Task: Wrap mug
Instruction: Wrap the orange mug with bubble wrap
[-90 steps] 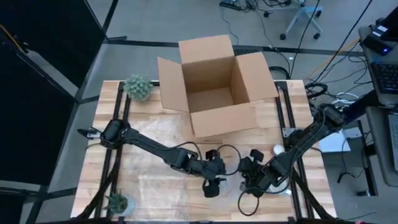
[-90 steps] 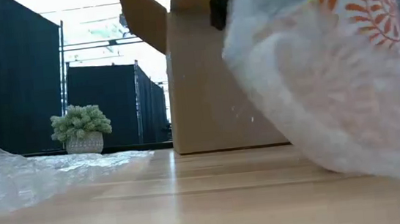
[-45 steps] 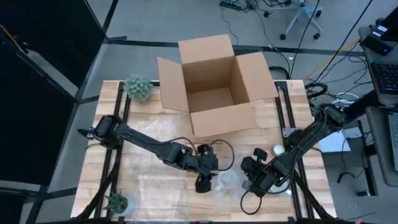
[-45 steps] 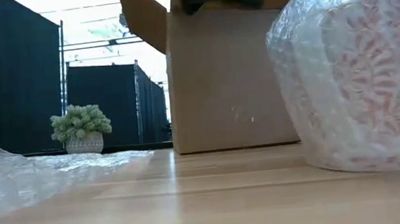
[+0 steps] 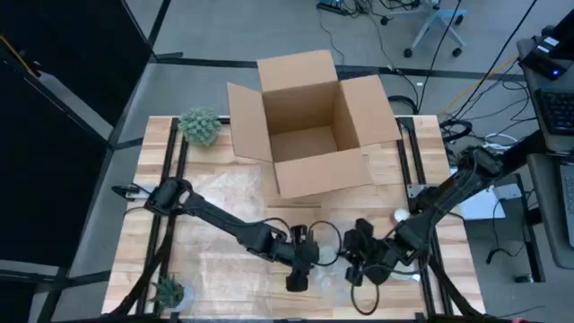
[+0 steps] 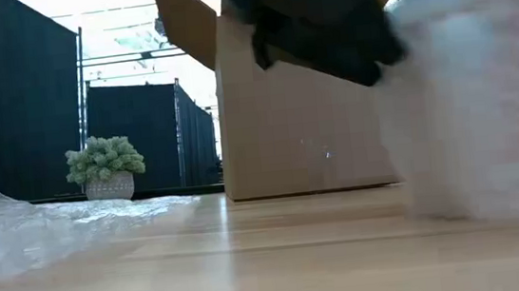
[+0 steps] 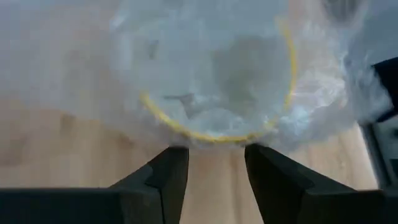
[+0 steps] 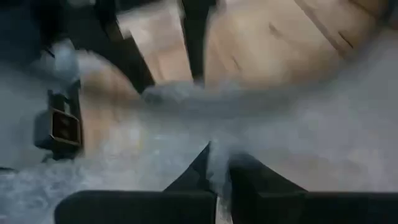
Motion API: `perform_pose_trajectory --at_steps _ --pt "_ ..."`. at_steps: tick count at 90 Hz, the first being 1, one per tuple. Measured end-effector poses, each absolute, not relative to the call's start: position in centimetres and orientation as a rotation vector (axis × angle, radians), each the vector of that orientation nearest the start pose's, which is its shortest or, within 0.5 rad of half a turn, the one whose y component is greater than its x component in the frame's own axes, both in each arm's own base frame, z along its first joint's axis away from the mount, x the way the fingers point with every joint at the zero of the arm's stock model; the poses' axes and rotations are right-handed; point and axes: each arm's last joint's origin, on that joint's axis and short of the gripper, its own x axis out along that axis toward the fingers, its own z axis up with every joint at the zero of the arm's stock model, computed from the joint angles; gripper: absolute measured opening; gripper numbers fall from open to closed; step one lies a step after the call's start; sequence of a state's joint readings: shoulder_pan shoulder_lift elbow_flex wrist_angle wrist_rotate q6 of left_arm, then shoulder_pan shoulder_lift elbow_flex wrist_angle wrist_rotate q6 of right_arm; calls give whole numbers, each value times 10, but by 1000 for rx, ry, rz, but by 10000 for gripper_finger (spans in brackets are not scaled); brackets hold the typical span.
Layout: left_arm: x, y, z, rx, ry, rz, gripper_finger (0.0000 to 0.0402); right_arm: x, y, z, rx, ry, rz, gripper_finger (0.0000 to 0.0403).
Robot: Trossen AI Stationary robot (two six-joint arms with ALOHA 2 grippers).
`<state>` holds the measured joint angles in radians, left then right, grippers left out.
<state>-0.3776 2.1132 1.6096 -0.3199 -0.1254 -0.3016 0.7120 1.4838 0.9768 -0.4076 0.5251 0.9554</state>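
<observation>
Grippers meet low at the table's front edge, around six o'clock in the high view, with the mug (image 7: 214,74) between them. The left gripper (image 7: 216,165) has its dark fingers (image 7: 168,177) spread apart, their tips just short of the mug's yellow rim and gripping nothing. The right gripper (image 8: 219,165) has its fingers pressed nearly together on a fold of bubble wrap (image 8: 292,124), the cloudy film bunched between the tips. The mug is round, swathed in crinkled translucent wrap that blurs its surface; in the low view it is a pale, hazy mass (image 6: 479,96) at three o'clock, standing on the wood. A flat sheet of bubble wrap (image 6: 19,231) lies on the table (image 5: 206,256) toward nine o'clock. The table is light wooden planks. An open cardboard box (image 5: 309,121) stands at twelve o'clock, flaps splayed, and a small potted plant (image 5: 199,126) sits at about ten o'clock beside it.
</observation>
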Motion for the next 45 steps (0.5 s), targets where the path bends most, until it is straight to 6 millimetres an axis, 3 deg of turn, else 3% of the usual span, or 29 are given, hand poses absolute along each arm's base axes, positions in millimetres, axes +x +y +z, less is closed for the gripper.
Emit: perform_pose_trajectory --at_steps 18,45 --pt "437 -165 190 -90 822 -105 146 246 181 210 324 761 -242 0" --pt "436 -163 201 -95 796 -103 146 236 175 198 259 893 -307 0"
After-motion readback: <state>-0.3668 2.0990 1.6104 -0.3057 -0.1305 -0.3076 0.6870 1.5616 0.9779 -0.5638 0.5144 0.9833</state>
